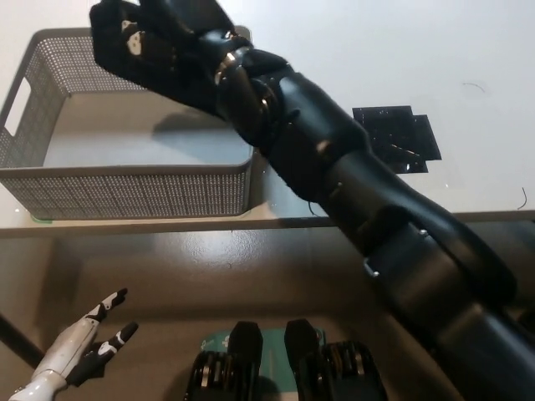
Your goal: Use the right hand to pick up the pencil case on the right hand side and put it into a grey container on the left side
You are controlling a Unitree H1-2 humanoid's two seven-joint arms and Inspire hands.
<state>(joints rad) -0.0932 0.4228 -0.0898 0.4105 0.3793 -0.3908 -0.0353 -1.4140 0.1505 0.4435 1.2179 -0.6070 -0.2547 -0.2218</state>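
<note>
The black right arm reaches diagonally from the lower right across the white surface (468,50), and the right hand (180,63) hangs over the upper right part of the grey container (125,190), a mesh-walled basket at the left. At the hand's far end sits a dark, boxy mass (125,38) that may be the pencil case, but black on black makes it impossible to separate from the hand, so whether the fingers are wrapped around it cannot be told. If it is the case, it already lies above the basket's open interior, its long axis seemingly running across the hand, and the move ahead turns on letting it fall straight down inside the rim rather than onto the near wall. The white left hand (75,351) rests low at the lower left, fingers spread and empty, well away. A black patch (397,138) lies on the surface to the arm's right. No brand, label or writing can be read anywhere.
</note>
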